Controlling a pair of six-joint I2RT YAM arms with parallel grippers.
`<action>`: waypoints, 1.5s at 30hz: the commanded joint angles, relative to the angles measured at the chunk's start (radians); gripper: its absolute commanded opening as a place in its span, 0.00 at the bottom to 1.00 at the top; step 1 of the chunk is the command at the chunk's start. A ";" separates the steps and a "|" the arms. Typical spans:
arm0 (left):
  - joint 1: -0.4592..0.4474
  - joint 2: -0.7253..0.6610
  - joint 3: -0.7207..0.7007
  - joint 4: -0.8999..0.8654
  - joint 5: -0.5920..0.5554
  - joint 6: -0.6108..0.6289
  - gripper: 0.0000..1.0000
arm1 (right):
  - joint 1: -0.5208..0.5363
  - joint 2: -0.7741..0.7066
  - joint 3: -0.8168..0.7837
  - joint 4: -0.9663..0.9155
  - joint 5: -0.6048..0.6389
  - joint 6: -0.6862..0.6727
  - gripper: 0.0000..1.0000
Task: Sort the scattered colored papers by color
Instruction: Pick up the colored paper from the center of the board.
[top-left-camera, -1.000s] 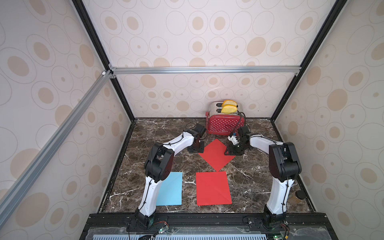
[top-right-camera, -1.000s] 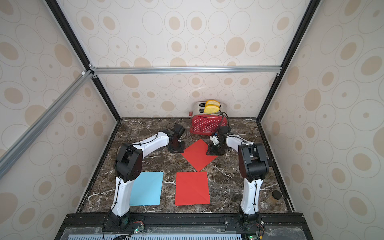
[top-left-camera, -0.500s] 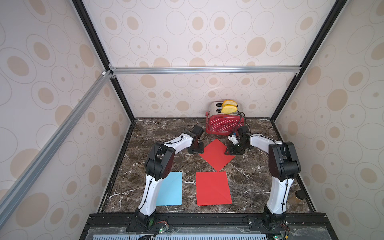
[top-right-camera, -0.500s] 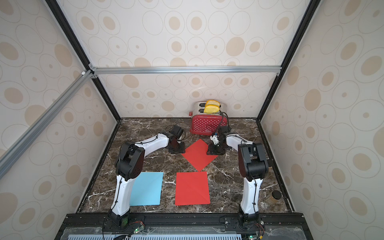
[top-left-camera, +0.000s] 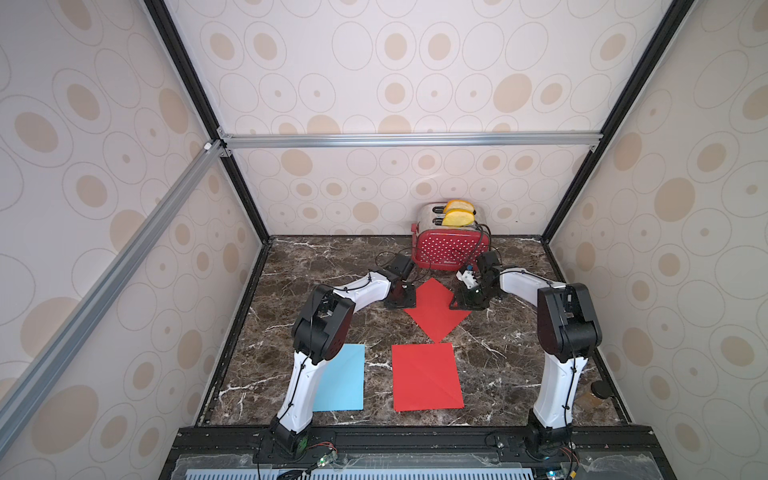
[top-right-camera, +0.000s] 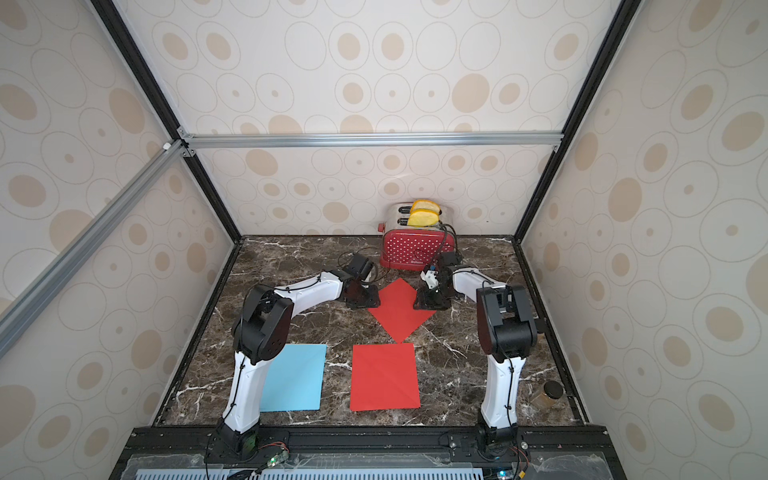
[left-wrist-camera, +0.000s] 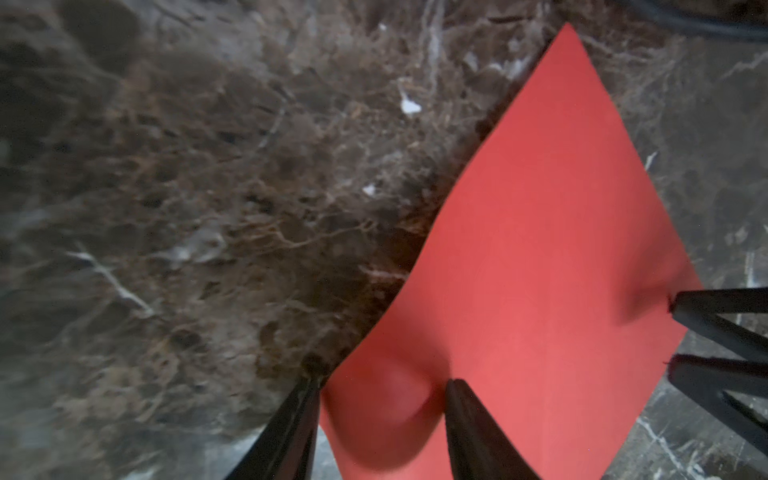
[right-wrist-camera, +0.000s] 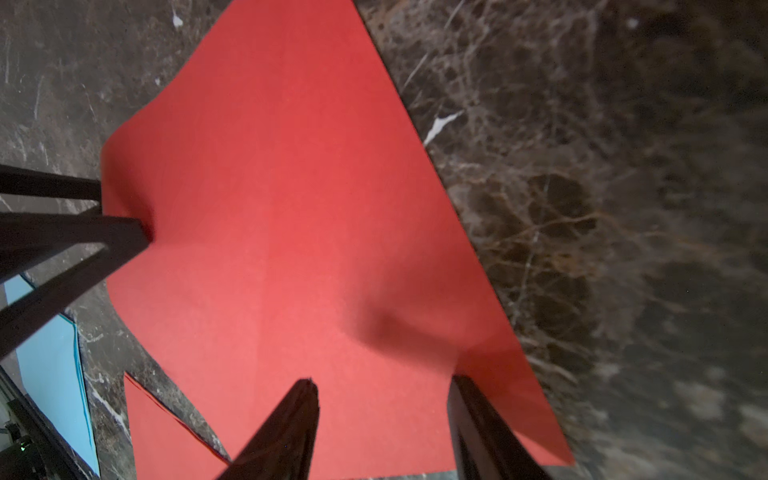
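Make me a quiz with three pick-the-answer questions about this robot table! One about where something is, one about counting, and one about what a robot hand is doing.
1. Where is the toaster?
A) at the back wall
B) at the front edge
C) lying on its side in the middle

2. How many red papers show in both top views?
A) one
B) two
C) four

3. How do the right gripper's jaws stand?
A) shut tight together
B) apart, tips on the tilted red paper
C) hidden from every camera

Answers:
1 A, it stands right against that wall.
2 B, the tilted red paper plus the straight red paper near the front.
3 B, the right wrist view shows a gap between the fingers, both tips on red.
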 joint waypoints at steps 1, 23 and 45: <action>-0.021 0.072 -0.039 -0.019 0.063 -0.044 0.52 | -0.005 0.014 -0.007 -0.030 -0.004 0.008 0.56; 0.122 -0.079 -0.268 0.856 0.561 -0.391 0.56 | -0.006 0.039 -0.001 -0.023 -0.025 0.010 0.56; 0.132 -0.142 -0.367 0.617 0.558 -0.195 0.41 | -0.005 0.038 -0.001 -0.030 -0.034 0.010 0.57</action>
